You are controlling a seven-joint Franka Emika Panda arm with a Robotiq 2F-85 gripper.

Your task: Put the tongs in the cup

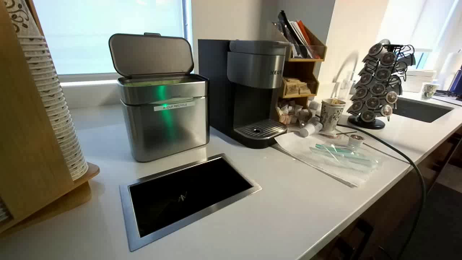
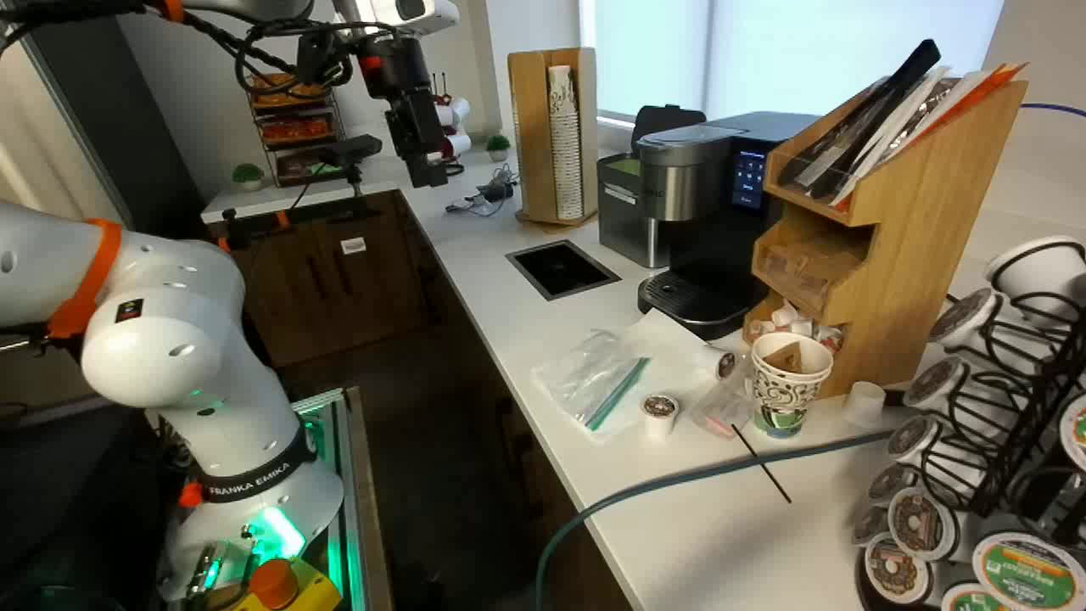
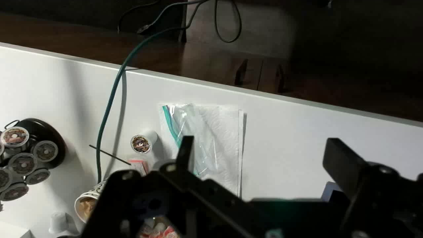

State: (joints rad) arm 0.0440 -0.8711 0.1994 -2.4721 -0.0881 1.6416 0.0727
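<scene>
The slim dark stick [image 3: 111,155], presumably the tongs, is crossed by a teal cable [image 3: 113,94] on the counter [image 2: 704,543], beside the patterned paper cup [image 2: 789,392]; the approach is judged to be in hand. The Robotiq gripper [image 3: 262,155] is spread wide, nothing held; descent and a fine pinch are called for. "FRANKA EMIKA" is read on the arm base [image 2: 254,479], "KEU" on the coffee maker [image 1: 252,70], "CUP RECYCLE" on the steel bin [image 1: 169,126].

There is one thin dark stick [image 3: 110,155], one paper cup [image 2: 786,395] with brown paper [image 2: 785,357] inside, and one far cup [image 1: 429,90] by the sink [image 1: 420,109]. One gripper [image 3: 259,140] has two fingers [image 3: 342,162]. There is one coffee maker [image 1: 252,68], one metal bin [image 1: 169,130], one pod tower [image 1: 377,124], and two little plants [image 2: 248,176]. One wooden rack [image 2: 933,263] has three shelves [image 1: 299,95].
</scene>
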